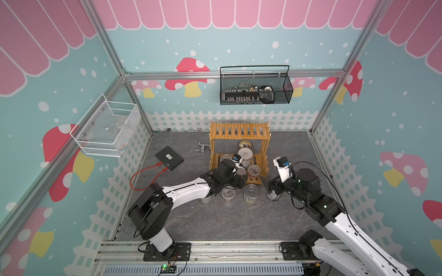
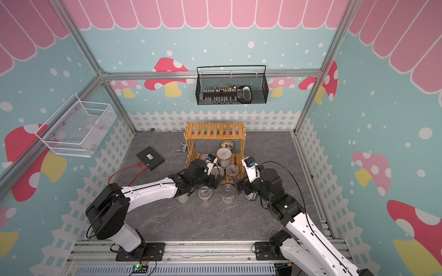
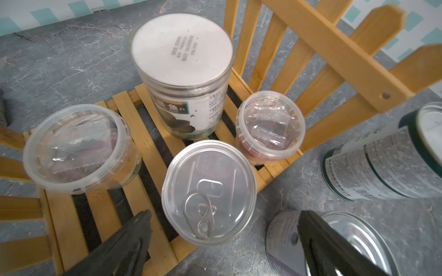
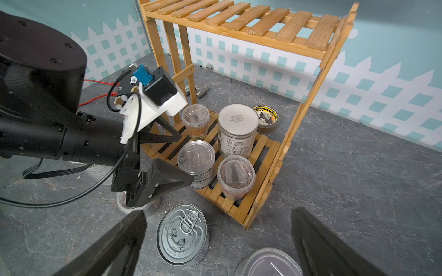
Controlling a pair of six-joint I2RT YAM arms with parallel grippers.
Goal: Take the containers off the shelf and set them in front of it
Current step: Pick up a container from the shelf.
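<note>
left hand (image 3: 223, 223): wide open, empty, facing pull-tab tin (image 3: 208, 191) on shelf (image 3: 334, 47) lower tier.
right hand (image 4: 218, 213): wide open, empty.
handling: tin looks rigid, slick; you should pinch its side wall mid-height.

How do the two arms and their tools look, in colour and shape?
The left arm and right arm have white shells, black joints and loose black cables. The left tool and right tool have black triangular fingers. A white mount on the left wrist carries a black camera with a blue plug.
</note>
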